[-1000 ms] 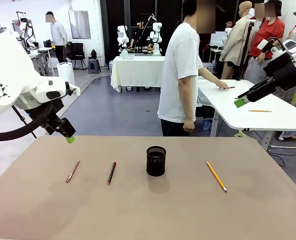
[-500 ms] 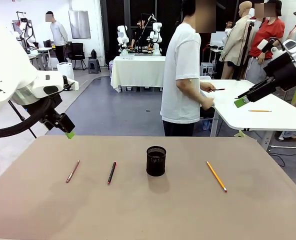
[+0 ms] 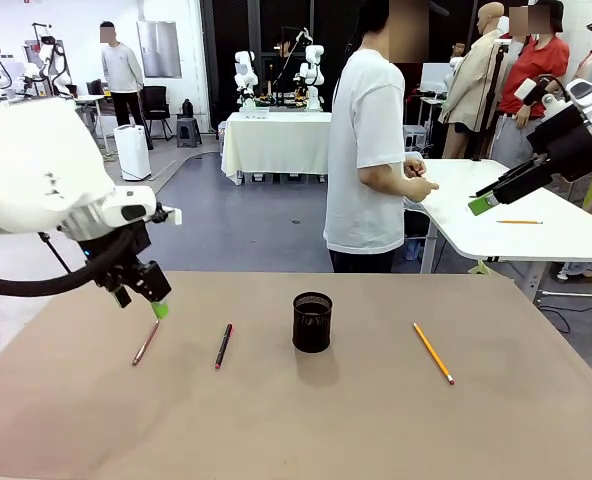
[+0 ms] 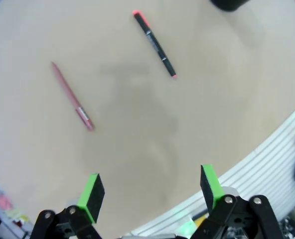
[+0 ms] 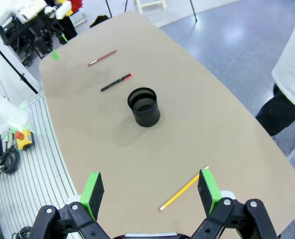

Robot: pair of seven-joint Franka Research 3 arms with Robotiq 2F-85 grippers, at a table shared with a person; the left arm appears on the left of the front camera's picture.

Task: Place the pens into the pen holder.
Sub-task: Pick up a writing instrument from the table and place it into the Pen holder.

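Our left arm bends low over the far-left corner of the table (image 3: 306, 420). The left gripper (image 3: 158, 305) points down, fingers spread with nothing between them, and hangs some way above the table, well off from the brownish-pink pen (image 3: 145, 342). Toward the middle we see the black pen (image 3: 223, 345), then the pen holder (image 3: 312, 322) standing upright. The yellow pencil (image 3: 433, 352) lies flat toward the right edge. Our right gripper (image 3: 481, 204) is held high beyond the far-right corner, fingers wide apart and empty.
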